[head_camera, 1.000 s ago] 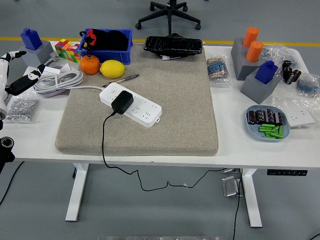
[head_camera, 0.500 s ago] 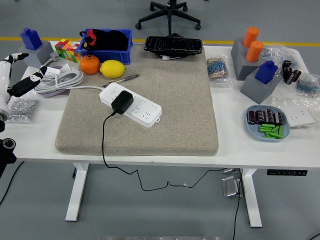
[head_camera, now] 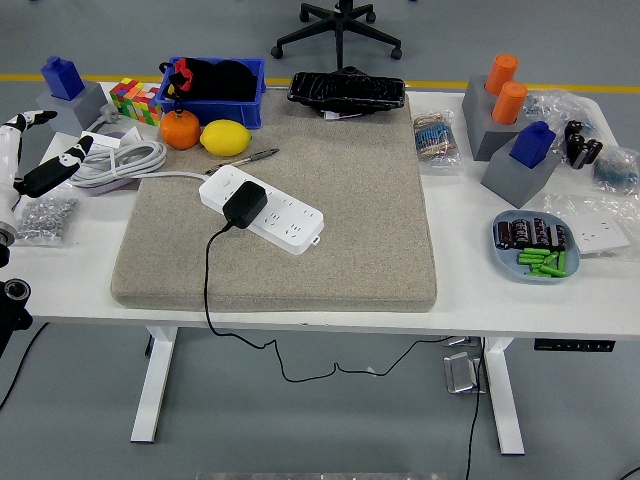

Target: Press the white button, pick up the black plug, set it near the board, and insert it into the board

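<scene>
A white power strip (head_camera: pixel 262 209) lies at an angle on the left half of the grey mat (head_camera: pixel 330 250). The black plug (head_camera: pixel 243 203) sits inserted in the strip, its black cable (head_camera: pixel 207 270) trailing over the mat's front edge and off the table. My left hand (head_camera: pixel 40 160) hovers at the far left edge, fingers spread and holding nothing, well left of the strip. The right arm is out of the picture.
A coiled white cable (head_camera: pixel 118 160), an orange (head_camera: pixel 180 129), a lemon (head_camera: pixel 226 137) and a pen (head_camera: pixel 250 157) lie left of and behind the strip. A blue bin (head_camera: pixel 212 93) and black tray (head_camera: pixel 346 90) stand at the back. A blue plate (head_camera: pixel 535 246) sits right.
My left hand has stayed at the left edge of the picture. The plug and strip have not moved.
</scene>
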